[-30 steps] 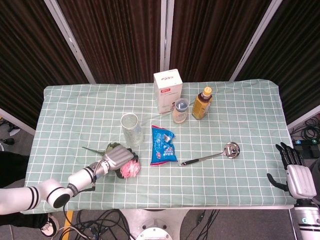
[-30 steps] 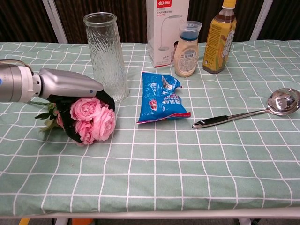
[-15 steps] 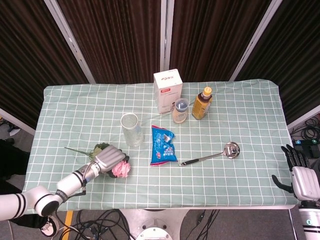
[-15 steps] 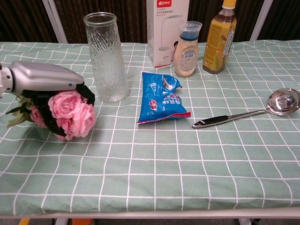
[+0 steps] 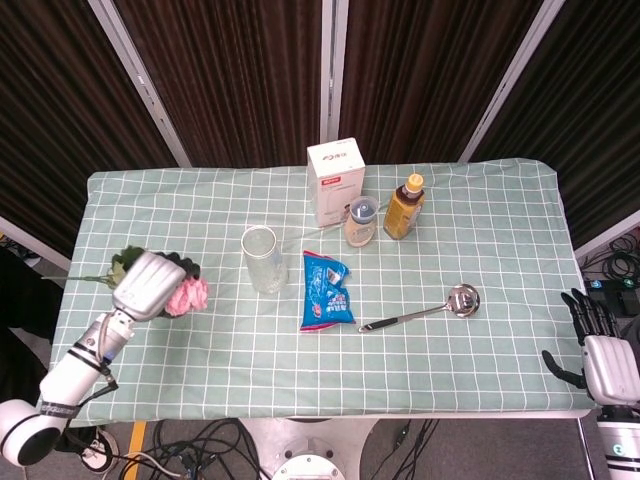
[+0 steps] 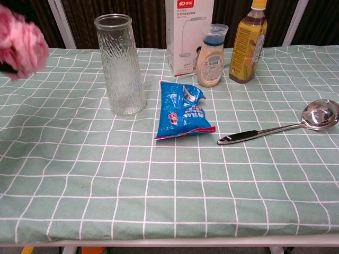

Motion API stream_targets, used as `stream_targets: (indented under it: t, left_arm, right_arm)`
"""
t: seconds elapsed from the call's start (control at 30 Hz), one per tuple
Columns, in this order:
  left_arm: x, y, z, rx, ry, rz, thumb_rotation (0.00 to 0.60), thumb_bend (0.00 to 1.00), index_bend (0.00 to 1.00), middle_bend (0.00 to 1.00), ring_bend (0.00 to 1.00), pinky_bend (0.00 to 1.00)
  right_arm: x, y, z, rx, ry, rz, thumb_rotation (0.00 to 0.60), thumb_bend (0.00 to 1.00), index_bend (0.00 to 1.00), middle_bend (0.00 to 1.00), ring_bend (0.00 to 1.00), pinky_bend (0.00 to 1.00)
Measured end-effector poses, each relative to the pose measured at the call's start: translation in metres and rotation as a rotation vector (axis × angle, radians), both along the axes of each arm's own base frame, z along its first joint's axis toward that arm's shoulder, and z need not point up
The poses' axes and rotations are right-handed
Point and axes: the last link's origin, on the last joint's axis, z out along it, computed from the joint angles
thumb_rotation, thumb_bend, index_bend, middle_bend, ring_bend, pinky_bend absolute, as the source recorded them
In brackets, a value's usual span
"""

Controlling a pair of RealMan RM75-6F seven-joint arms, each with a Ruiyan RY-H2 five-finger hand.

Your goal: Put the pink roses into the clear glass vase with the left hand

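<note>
Roses point(image 5: 187, 295), pink, clutched in left hand point(image 5: 150, 286), lifted at frame's left; stems trail further left. Clear glass vase point(image 5: 263, 259) stands upright, right of blooms. Right hand point(image 5: 600, 360) idle, fingers apart.

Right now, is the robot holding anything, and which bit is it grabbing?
The left hand holds the pink roses just behind the blooms, where the stems begin. The right hand holds nothing.

Left robot hand point(image 5: 150, 285), raised on its extended arm, grips the pink roses point(image 5: 186, 296); right robot hand point(image 5: 598, 355) is held above table height, fingers apart.
</note>
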Motion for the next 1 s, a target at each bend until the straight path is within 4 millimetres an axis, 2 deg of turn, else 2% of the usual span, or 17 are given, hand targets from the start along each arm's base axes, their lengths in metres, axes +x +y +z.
stream_targets:
  t: [0.2,0.27,0.4,0.63,0.8,1.0]
  left_arm:
    - [0.009,0.013,0.039,0.359,-0.241,-0.119,0.6,0.26,0.5,0.51,0.47,0.64]
    - [0.014,0.016,0.046,0.476,-0.379,-0.162,0.6,0.26,0.5,0.51,0.47,0.65]
    - [0.024,0.021,0.054,0.587,-0.652,-0.211,0.6,0.26,0.5,0.51,0.47,0.65]
    - [0.05,0.022,0.061,0.566,-1.037,-0.188,0.6,0.26,0.5,0.51,0.47,0.64]
    - [0.072,0.024,0.068,0.446,-1.374,-0.095,0.6,0.26,0.5,0.5,0.46,0.64]
    - [0.096,0.044,0.077,0.296,-1.685,0.015,0.6,0.26,0.49,0.49,0.45,0.63]
  right_arm:
    - [0.0,-0.001,-0.002,0.018,0.008,0.016,0.6,0.17,0.0,0.0,0.0,0.0]
    - [-0.001,-0.001,-0.003,0.023,0.009,0.015,0.6,0.17,0.0,0.0,0.0,0.0]
    - [0.0,-0.001,-0.004,0.02,0.004,0.021,0.6,0.17,0.0,0.0,0.0,0.0]
    - [0.0,-0.002,-0.004,0.016,0.003,0.02,0.6,0.17,0.0,0.0,0.0,0.0]
    - [-0.001,-0.003,-0.007,0.028,0.0,0.014,0.6,0.17,0.0,0.0,0.0,0.0]
    - [-0.002,-0.004,-0.009,0.041,-0.008,0.024,0.6,0.18,0.0,0.0,0.0,0.0]
